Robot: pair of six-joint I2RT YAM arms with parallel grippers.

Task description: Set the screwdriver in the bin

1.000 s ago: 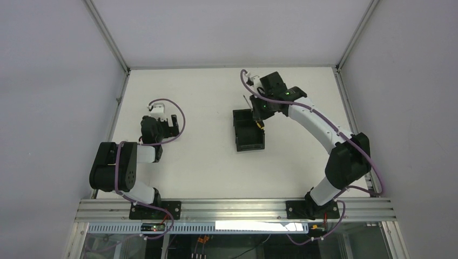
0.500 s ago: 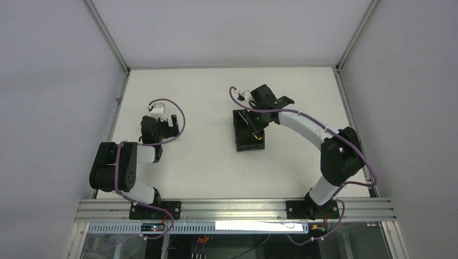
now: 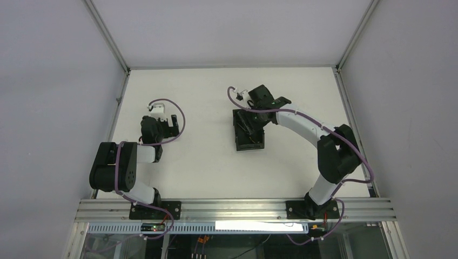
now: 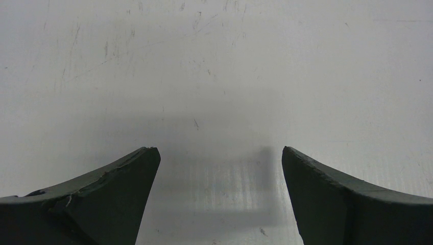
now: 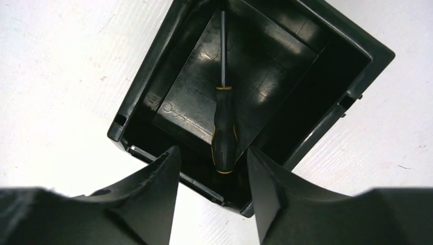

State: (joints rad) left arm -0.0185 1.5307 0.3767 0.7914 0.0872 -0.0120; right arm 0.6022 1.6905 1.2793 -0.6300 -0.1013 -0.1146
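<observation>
The black bin (image 5: 148, 66) stands on the white table, and in the top view (image 3: 249, 141) it is at mid-table. The screwdriver (image 5: 224, 132) lies on the bin's floor, with its thin shaft pointing away from me and its black handle with yellow trim nearest. My right gripper (image 5: 213, 150) hangs open just above the bin's near end, its jaws apart on either side of the handle and not touching it. In the top view the right gripper (image 3: 253, 116) covers the bin's far end and hides the screwdriver. My left gripper (image 4: 219, 149) is open and empty over bare table.
The left arm is folded at the table's left side, its gripper (image 3: 172, 121) far from the bin. Purple cables loop along both arms. Aluminium frame posts and grey walls bound the table at the back and sides.
My right gripper moved left from beside the bin to over it. The screwdriver it carried now lies in the bin and the jaws stand apart. The left arm has not moved.
</observation>
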